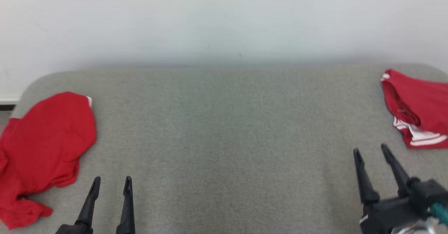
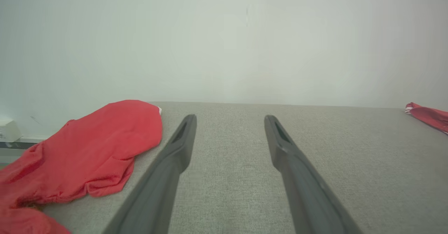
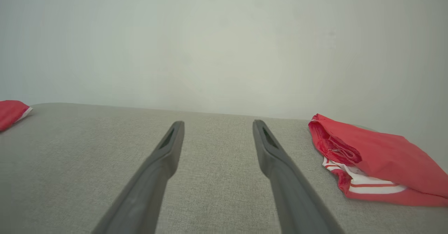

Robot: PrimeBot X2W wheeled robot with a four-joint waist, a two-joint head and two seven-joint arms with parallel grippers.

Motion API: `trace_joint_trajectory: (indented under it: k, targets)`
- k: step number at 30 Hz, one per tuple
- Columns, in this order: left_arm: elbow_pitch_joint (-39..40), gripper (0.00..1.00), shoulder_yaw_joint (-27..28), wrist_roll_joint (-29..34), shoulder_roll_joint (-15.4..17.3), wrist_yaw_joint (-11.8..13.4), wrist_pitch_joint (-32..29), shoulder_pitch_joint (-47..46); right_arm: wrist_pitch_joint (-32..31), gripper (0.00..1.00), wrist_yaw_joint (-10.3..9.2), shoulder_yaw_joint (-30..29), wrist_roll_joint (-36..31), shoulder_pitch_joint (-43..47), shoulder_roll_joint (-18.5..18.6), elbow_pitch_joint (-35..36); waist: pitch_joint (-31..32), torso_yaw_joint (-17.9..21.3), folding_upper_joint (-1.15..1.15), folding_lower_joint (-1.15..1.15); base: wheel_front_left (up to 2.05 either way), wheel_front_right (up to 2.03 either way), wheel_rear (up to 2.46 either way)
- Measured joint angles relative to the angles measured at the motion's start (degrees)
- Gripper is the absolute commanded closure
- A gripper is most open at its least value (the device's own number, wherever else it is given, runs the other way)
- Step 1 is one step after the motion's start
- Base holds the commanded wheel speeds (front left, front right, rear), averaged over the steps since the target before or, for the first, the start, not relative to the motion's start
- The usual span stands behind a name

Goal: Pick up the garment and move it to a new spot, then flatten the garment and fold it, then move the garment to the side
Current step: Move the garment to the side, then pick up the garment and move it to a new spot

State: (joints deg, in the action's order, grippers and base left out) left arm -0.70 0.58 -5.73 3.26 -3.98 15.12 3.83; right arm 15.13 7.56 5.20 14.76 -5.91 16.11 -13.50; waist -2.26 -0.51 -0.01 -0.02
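One garment (image 1: 45,146) lies left of left claw (image 1: 112,180).

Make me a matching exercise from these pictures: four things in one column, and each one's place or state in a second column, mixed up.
Things
1. crumpled red cloth garment
2. folded red cloth garment with white stripes
3. left arm's long dark fingers
4. right arm's long dark fingers

Places and states
A. spread open, just short of the folded garment
B. loose heap at the left end of the grey fabric-covered table
C. spread open beside the crumpled heap
D. neat stack at the table's far right corner

Pairs: 1-B, 2-D, 3-C, 4-A
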Motion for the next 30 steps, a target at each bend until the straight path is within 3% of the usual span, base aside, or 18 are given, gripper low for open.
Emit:
trace_joint_trajectory:
  k: [12,30]
  targets:
    - [-2.1,0.00,2.7,-0.4,-0.2,0.0,0.0,1.5,0.0,0.00,0.00,-3.4,-4.8,11.5,-7.7,8.2,5.1,-2.2,0.00,0.01,0.00,0.00,0.00]
    - [-3.9,0.00,3.2,0.2,-0.2,-0.6,0.0,1.7,0.0,0.00,0.00,-4.6,-5.6,14.4,-11.1,9.0,5.4,-2.2,0.01,0.03,0.00,0.00,0.00]
